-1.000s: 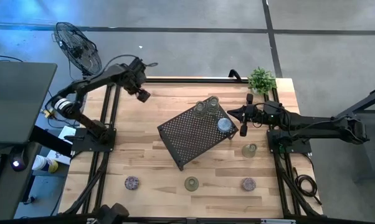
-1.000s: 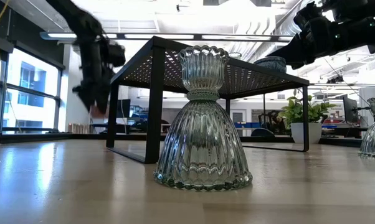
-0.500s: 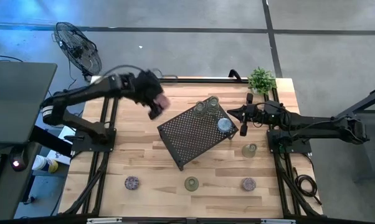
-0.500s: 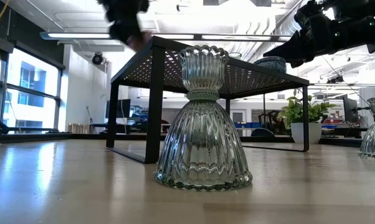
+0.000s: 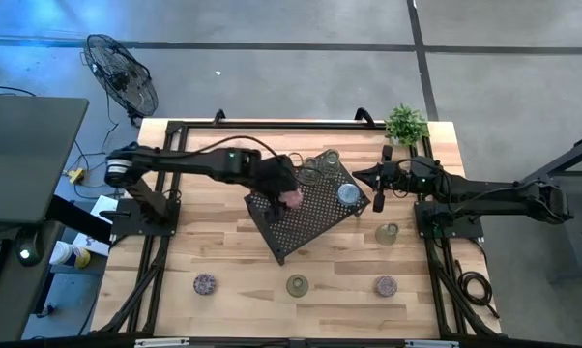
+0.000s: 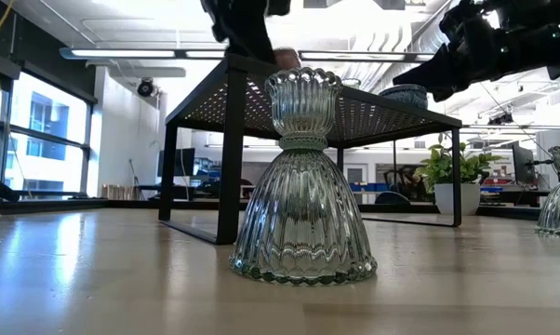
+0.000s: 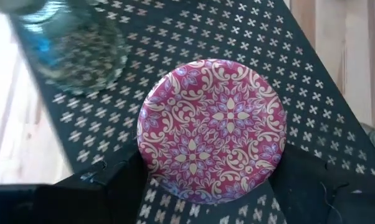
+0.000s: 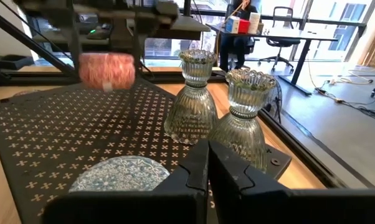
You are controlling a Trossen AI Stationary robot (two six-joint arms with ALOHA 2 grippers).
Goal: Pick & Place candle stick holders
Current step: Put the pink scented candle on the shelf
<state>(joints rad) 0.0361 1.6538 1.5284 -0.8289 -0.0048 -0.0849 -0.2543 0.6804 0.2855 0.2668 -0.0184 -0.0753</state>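
Note:
My left gripper (image 5: 287, 191) hangs over the black mesh tray (image 5: 315, 227), shut on a pink patterned candle stick holder (image 7: 212, 127), which also shows in the right wrist view (image 8: 106, 68). Two clear holders (image 5: 310, 166) (image 5: 330, 158) and a blue-topped one (image 5: 347, 193) stand on the tray. On the table stand two clear holders (image 5: 388, 233) (image 5: 298, 285) and two purple mottled ones (image 5: 205, 283) (image 5: 385, 285). My right gripper (image 5: 376, 190) waits shut beside the tray's right edge. My left gripper pinches the pink holder between its two fingers (image 7: 122, 186), one on each opposite side of the round rim (image 7: 144, 155). The fingers slant down from the table's left. The holder sits top up, a little above the tray's mesh.
A small green potted plant (image 5: 405, 124) stands at the table's far right corner. In the low view a clear holder (image 6: 303, 177) stands close in front of the tray's legs (image 6: 229, 149). Bare wood lies left of the tray and along the near edge between the holders.
My left gripper has swung from the table's far left corner toward the right, rising a little and rolling, and now hangs over the tray. It has carried the pink holder along, clear of the table. My right arm has kept still.

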